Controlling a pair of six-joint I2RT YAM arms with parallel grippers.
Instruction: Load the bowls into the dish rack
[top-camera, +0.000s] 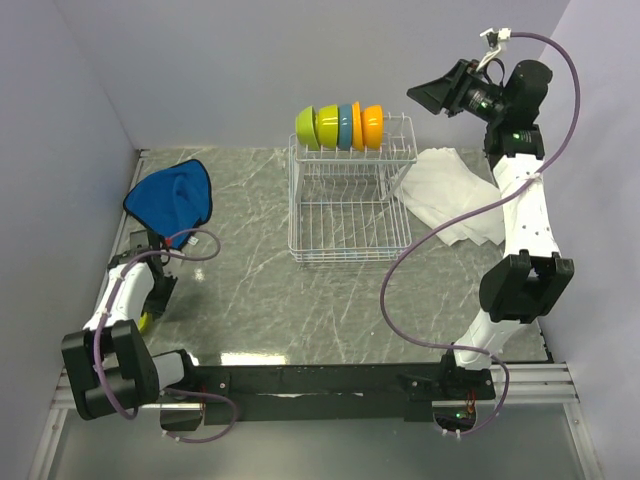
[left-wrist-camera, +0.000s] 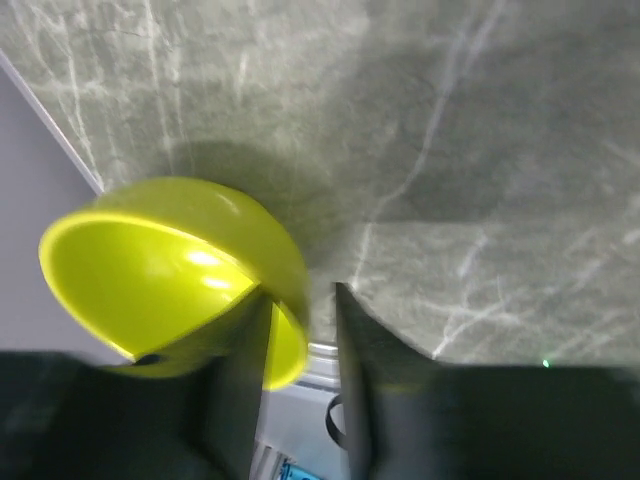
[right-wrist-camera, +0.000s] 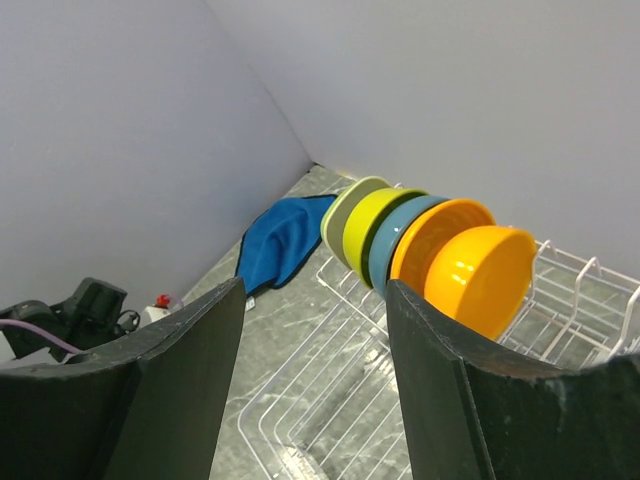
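The white wire dish rack (top-camera: 345, 215) stands at the back middle of the table. Several bowls stand on edge in a row in its raised slots: two lime green (top-camera: 315, 127), a light blue (top-camera: 346, 125) and two orange (top-camera: 373, 125). They also show in the right wrist view (right-wrist-camera: 440, 255). My left gripper (left-wrist-camera: 300, 290), at the near left (top-camera: 152, 300), is closing on the rim of another lime green bowl (left-wrist-camera: 160, 270), which is tilted, one finger inside. My right gripper (right-wrist-camera: 315, 290) is open and empty, high at the rack's right (top-camera: 432, 93).
A blue cloth (top-camera: 172, 195) lies at the back left by the wall. A white cloth (top-camera: 450, 195) lies just right of the rack. Grey walls close in the left, back and right. The tilted bowl is next to the left wall and the table's near edge.
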